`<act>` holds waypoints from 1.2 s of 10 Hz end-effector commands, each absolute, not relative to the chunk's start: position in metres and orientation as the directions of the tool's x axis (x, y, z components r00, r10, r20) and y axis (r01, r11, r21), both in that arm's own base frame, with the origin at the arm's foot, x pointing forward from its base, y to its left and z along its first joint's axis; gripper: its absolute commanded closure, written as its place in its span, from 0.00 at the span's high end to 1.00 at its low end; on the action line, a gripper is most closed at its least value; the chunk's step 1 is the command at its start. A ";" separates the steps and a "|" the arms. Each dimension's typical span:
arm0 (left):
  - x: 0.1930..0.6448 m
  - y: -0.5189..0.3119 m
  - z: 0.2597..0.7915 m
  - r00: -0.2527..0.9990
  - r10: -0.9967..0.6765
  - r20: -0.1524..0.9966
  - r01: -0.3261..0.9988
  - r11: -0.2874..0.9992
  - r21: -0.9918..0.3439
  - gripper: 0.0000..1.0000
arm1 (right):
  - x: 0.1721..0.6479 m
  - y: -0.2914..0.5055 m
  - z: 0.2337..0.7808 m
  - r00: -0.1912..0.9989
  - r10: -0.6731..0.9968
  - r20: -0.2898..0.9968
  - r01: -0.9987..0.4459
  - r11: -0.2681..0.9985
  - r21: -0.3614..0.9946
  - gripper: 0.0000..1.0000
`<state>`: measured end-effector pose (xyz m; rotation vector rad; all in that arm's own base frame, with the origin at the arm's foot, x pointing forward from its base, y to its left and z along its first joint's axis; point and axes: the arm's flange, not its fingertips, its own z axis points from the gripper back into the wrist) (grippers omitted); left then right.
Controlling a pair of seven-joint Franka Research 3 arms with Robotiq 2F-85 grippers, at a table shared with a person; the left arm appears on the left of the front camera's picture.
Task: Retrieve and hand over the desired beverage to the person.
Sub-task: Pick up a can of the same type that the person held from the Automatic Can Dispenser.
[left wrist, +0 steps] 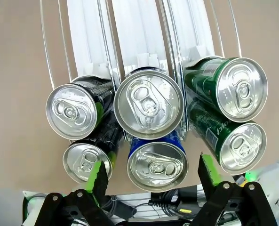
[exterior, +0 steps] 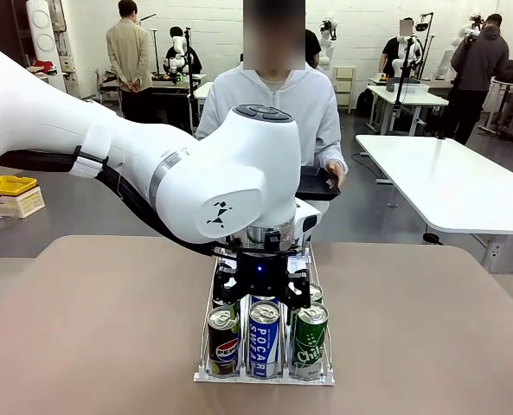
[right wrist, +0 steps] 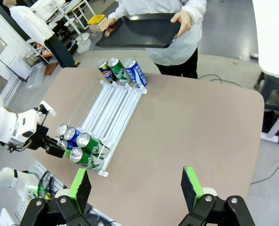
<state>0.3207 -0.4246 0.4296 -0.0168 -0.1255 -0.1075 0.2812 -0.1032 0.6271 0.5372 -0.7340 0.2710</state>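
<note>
We hold nothing yet: left gripper (exterior: 261,294) hangs wide over the near blue-and-white metal can (exterior: 264,339), right gripper (right wrist: 137,183) wide too; pickup and handover to the white-jacketed person (exterior: 273,108) remain.

The right gripper (right wrist: 135,181) hangs above the near part of the brown worktop (right wrist: 191,117). Its green-padded fingers (right wrist: 81,187) are spread wide with nothing between them. A white wire rack (right wrist: 113,103) lies on the left half of the worktop, running near to far. At its far end rest three cans (right wrist: 123,70). A cluster of cans (right wrist: 83,148) fills its near end, with the left gripper (right wrist: 57,150) at it. Beyond the far edge, the person (right wrist: 170,49) holds a black tray (right wrist: 139,30) in both hands.
</note>
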 end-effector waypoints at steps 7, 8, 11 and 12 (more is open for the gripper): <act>0.318 -0.414 0.425 0.976 -0.158 0.149 0.164 0.986 -0.033 0.00 | 0.282 -0.103 0.626 0.705 0.054 0.707 -0.441 0.815 0.377 1.00; 0.318 -0.414 0.424 0.976 -0.160 0.147 0.166 0.986 -0.032 0.00 | 0.282 -0.103 0.626 0.705 0.054 0.707 -0.441 0.815 0.377 1.00; 0.317 -0.414 0.425 0.976 -0.164 0.146 0.170 0.985 -0.027 0.00 | 0.282 -0.103 0.626 0.705 0.054 0.707 -0.441 0.815 0.377 1.00; 0.316 -0.415 0.430 0.974 -0.166 0.156 0.172 0.985 -0.025 0.00 | 0.282 -0.103 0.626 0.705 0.054 0.707 -0.441 0.815 0.377 1.00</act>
